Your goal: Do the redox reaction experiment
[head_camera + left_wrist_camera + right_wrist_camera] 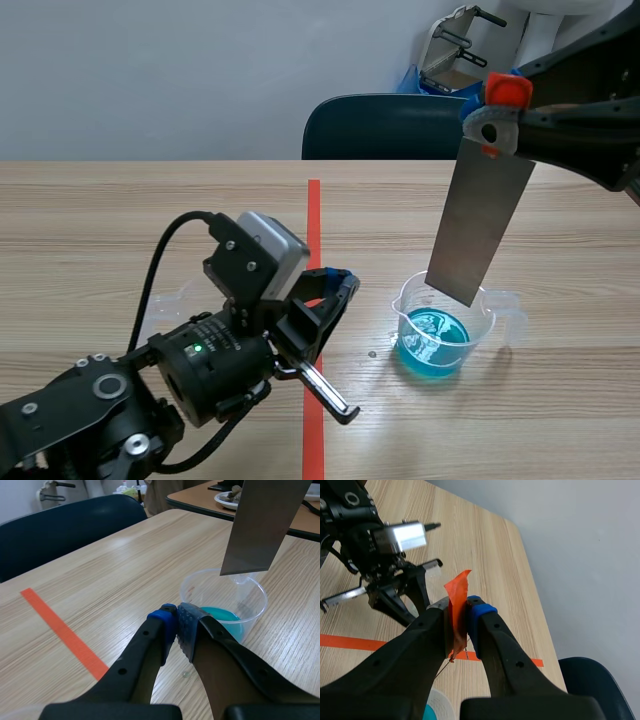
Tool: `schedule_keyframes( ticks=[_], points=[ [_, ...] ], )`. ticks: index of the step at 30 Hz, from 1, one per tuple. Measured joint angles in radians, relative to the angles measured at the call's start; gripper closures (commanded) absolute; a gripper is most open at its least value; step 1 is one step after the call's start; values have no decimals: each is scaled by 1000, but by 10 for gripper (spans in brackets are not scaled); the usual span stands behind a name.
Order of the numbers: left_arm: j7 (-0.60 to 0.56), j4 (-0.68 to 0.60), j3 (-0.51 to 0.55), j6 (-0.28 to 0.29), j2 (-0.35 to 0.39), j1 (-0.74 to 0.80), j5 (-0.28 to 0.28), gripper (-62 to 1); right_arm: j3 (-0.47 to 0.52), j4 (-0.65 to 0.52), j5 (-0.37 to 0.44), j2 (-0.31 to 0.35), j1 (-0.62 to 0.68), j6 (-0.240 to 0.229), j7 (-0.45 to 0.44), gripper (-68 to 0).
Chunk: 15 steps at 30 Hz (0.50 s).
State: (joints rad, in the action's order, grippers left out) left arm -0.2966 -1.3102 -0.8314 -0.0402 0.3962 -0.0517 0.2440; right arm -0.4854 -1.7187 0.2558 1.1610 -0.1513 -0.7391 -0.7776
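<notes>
Right gripper (498, 112) clamped on the flat grey metal strip (482, 222), hanging it over the clear plastic beaker of blue liquid (445, 325) — left gripper (176, 625) pinched together, empty, just left of it.

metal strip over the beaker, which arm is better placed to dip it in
Right, likely. The right gripper is shut on the metal strip, hanging just over the beaker of blue liquid; the left gripper is shut, empty, beside it.

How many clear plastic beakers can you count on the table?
2. One beaker, holding blue liquid, stands under the hanging metal strip. A second beaker peeks out behind the left arm, mostly hidden.
</notes>
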Motion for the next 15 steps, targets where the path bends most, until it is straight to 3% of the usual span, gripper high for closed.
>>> schedule_keyframes(
  ticks=[15],
  points=[
    [-2,159,-45,37,-104,-104,2,-25,0,0,0,0,0,0,0,-7]
  ],
)
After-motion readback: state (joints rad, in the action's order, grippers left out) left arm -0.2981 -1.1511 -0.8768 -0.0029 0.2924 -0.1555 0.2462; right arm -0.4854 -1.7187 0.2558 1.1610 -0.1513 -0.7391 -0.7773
